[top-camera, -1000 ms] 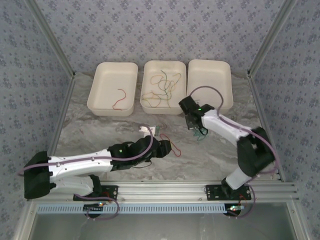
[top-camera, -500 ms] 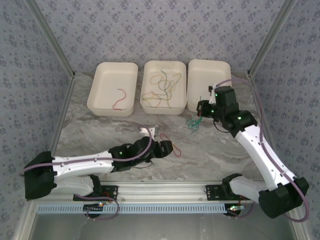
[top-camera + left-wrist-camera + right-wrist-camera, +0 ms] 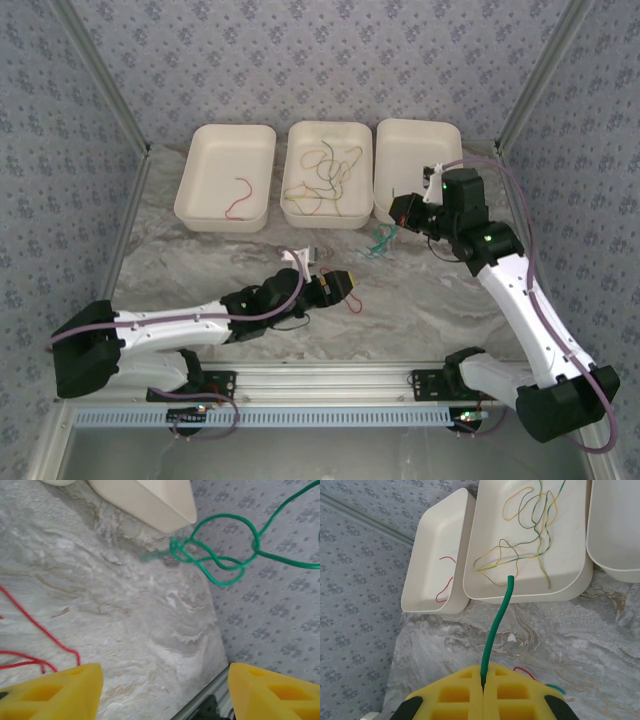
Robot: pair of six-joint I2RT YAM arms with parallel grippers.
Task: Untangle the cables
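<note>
**Green cable dangling knotted from a closed pinch**

The right gripper (image 3: 398, 213) is pinching one end of a green cable (image 3: 380, 240) between fully closed pads, just off the near right corner of the middle tray (image 3: 325, 221). The rest of the wire is hanging down in a slack, looped knot. Further in front of the middle tray, the left gripper (image 3: 340, 283) is standing with its fingers spread wide and holding nothing. A red cable (image 3: 352, 301) is lying on the table (image 3: 200, 270) just beside it. Inside the middle tray a tangle (image 3: 322, 172) of yellow and green wires is lying, and a second red cable (image 3: 238, 197) is resting in the neighbouring tray (image 3: 225, 226) to its left.

These wires are looking feather-light and limp, drooping under their own weight. They are also thin enough to be slipping out of anything but a square pinch. With the loops this slack, a hard tug is probably only tightening the knot. Taking a free end, or a strand just beside a crossing, and drawing it out gently is looking like the safer hold.
</note>
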